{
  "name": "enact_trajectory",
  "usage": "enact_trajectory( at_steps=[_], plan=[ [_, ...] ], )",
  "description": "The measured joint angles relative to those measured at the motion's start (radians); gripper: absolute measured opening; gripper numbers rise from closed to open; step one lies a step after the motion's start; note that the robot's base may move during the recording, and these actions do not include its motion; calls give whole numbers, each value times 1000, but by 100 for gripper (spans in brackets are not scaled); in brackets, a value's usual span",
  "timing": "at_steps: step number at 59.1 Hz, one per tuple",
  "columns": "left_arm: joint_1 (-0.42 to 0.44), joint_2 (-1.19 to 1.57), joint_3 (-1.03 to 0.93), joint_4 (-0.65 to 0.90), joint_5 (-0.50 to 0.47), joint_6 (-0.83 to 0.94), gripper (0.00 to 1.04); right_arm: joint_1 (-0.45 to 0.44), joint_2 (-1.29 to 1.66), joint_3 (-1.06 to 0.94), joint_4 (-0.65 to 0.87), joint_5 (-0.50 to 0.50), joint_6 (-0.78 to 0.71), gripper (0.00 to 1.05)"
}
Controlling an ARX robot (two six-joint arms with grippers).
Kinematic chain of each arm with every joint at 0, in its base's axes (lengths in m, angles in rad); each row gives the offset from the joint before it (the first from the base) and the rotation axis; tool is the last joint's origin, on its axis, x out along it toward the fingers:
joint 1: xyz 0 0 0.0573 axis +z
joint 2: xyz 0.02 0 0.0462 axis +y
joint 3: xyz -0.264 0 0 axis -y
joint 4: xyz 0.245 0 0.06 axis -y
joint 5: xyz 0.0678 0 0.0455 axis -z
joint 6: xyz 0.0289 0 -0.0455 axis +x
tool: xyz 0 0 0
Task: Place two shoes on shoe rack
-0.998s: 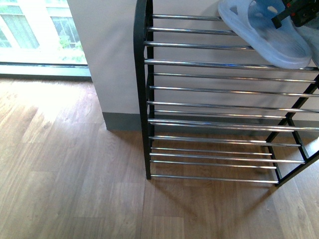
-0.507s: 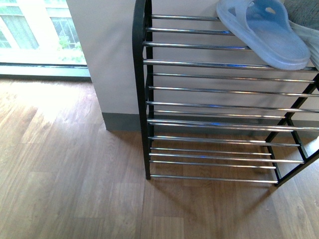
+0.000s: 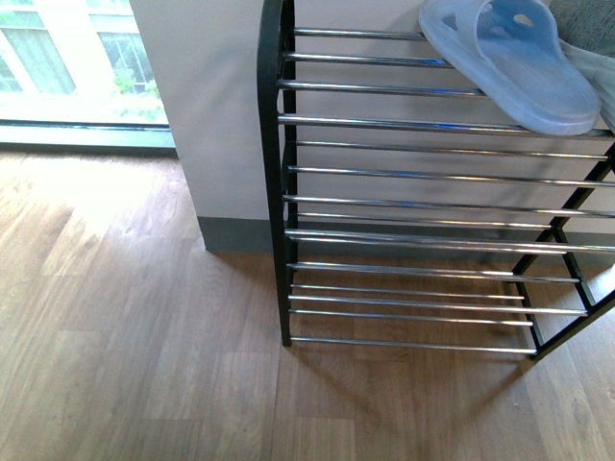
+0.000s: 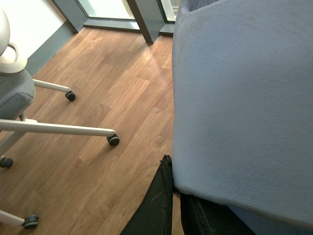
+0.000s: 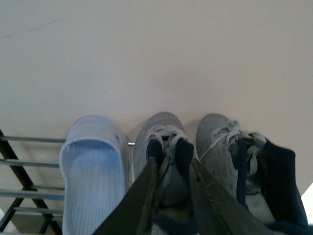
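Note:
One pale blue slide [image 3: 509, 67] lies on the top tier of the black-framed shoe rack [image 3: 272, 192], toward its right end. The edge of a grey sneaker [image 3: 584, 21] shows beside it. Neither gripper appears in the front view. In the left wrist view my left gripper [image 4: 176, 180] is shut on the rim of a second pale blue slide [image 4: 244, 98], whose sole fills the frame above the wood floor. The right wrist view shows the racked slide [image 5: 93, 166] next to two grey sneakers [image 5: 161, 132] [image 5: 220, 132]. My right gripper [image 5: 172, 164] is open, its fingers on either side of the nearer sneaker's opening.
A white office chair base [image 4: 58, 129] with castors stands on the wood floor near the left arm. A pale wall [image 3: 202, 96] is behind the rack, with a window [image 3: 58, 58] to its left. Bare wood floor [image 3: 125, 336] spreads in front.
A black gripper seen a second ago at the top right of the front view, over the racked slide, has gone out of that view. The slide stays on the top tier.

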Motion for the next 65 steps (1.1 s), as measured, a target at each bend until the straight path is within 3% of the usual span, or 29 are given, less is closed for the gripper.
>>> enact_trajectory(
  at_steps=[8,21,65],
  plan=[
    [0,0,0,0,0,0,2,16,-62,-94,24,6,3,1],
    [0,0,0,0,0,0,2,75,-177,-224,35,63,6,1],
    [0,0,0,0,0,0,2,77,-573,-448,-128,67,6,1]
  ],
)
